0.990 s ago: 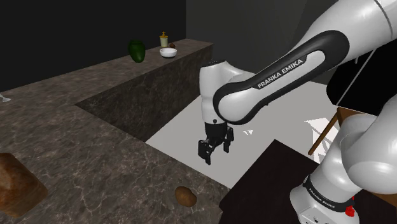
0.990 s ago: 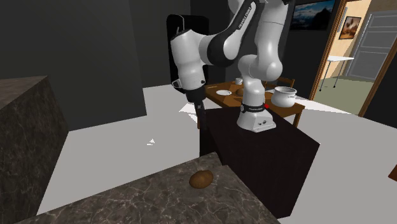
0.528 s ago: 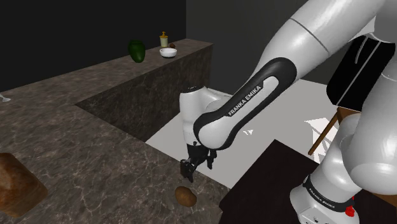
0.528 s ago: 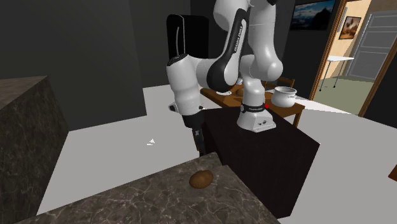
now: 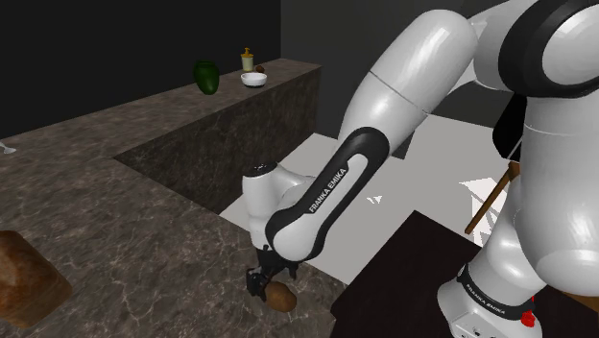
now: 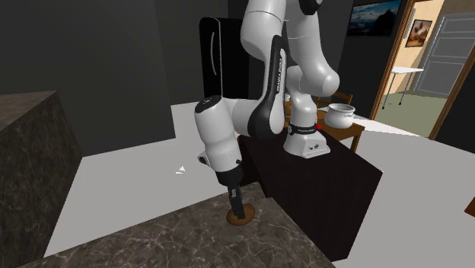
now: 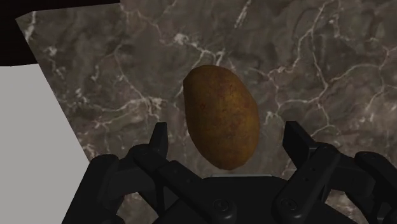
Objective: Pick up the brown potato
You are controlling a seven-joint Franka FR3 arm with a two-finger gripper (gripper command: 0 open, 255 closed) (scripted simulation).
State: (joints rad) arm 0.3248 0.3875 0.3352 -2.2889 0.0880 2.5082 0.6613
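Pre-grasp step: gripper (image 7: 227, 132), spread wide, straddles the brown potato (image 7: 221, 114) w/o touching it, potato lying near the corner of the dark marble counter (image 7: 318, 63); next move prob. needs a slight drop, then closing across its narrow width.

White arm (image 5: 326, 192) folded sharply at the elbow, wrist pointed straight down above the potato (image 7: 219, 118), black gripper (image 7: 227, 132) spread wide, one finger (image 7: 158, 137) stood either side of the potato, neither touched it
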